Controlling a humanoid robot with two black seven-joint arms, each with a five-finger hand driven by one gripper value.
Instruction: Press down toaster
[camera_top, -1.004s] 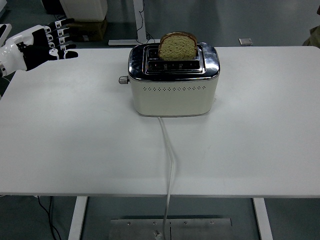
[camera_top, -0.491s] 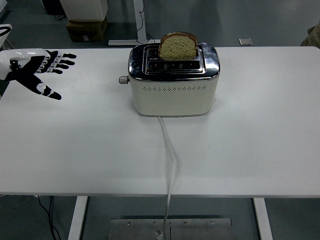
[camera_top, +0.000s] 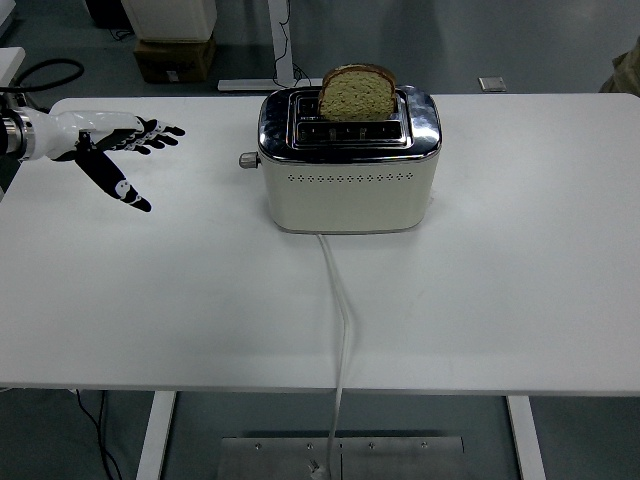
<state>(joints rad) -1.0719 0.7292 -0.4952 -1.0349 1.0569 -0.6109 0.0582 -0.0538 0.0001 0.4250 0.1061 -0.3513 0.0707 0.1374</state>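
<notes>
A cream toaster with a chrome top stands at the table's far middle. A slice of bread sticks up out of its rear slot. Its lever knob juts out of the left end, in its raised position. My left hand hovers over the table to the left of the toaster, fingers spread and pointing at the lever, holding nothing. It is well apart from the knob. My right arm is out of view.
The toaster's white cord runs from its front across the white table and over the near edge. A cardboard box and table legs stand on the floor behind.
My left hand has moved right and a little nearer, towards the toaster's lever, and has turned flatter with the fingers stretched out. The toaster and bread have not moved.
</notes>
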